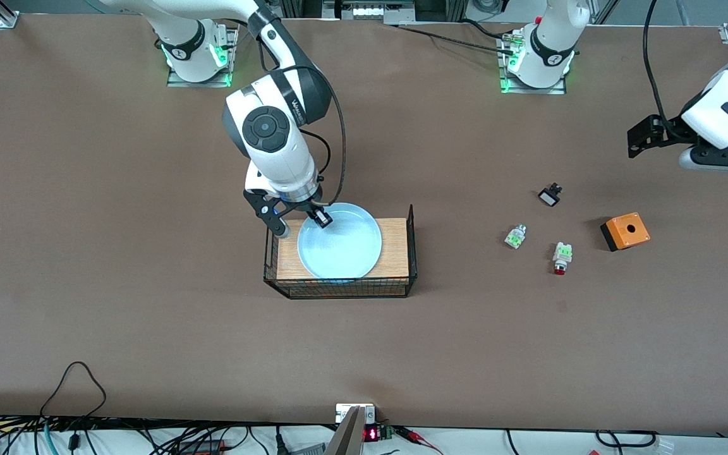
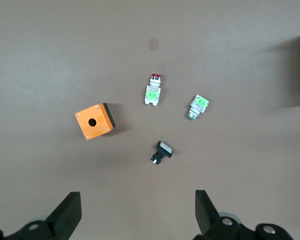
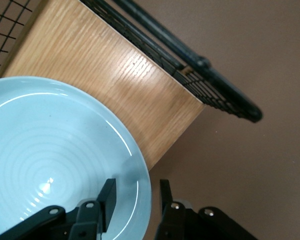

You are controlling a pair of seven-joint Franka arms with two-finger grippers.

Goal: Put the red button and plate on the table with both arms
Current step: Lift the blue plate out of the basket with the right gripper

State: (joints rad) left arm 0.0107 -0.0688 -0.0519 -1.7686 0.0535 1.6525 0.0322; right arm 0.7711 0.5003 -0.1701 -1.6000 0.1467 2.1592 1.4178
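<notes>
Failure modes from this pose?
1. The right gripper straddles only the plate rim; the plate may tip or slip when lifted off the wooden board.
2. The left gripper hangs open over several look-alike parts; it may take the green-capped part instead of the red button.

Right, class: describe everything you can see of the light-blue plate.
The plate is round, shallow and pale blue, glossy like glazed ceramic, with faint concentric rings and a raised rim. It lies flat on the wooden board of the wire-sided tray. The right end effector straddles its rim, one finger inside, one outside.
</notes>
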